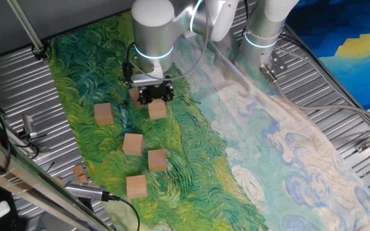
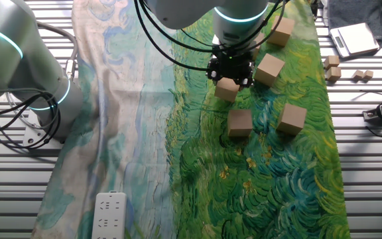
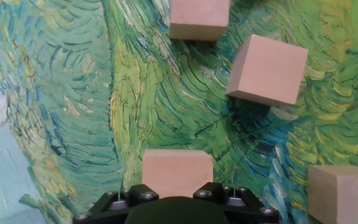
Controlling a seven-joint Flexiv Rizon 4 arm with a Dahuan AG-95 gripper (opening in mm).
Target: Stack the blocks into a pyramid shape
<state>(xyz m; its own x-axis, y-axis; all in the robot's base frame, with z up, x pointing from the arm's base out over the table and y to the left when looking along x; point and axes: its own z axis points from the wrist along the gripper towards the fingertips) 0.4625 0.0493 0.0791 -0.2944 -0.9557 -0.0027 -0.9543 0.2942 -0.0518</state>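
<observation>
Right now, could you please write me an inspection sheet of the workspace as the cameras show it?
Surface: painted cloth in green and pale blue swirls over a slatted metal table.
Job's things: wooden blocks, none stacked; one block at the tool, the other blocks loose on the green area.
Clutter: small wood scraps off the cloth; white power strip on its edge.
Tool: tool low over the block, fingers open above it; nothing gripped.
Cables: black cables looping from the arm; more by a second arm's base.
Surroundings: second robot arm beside the cloth.
</observation>
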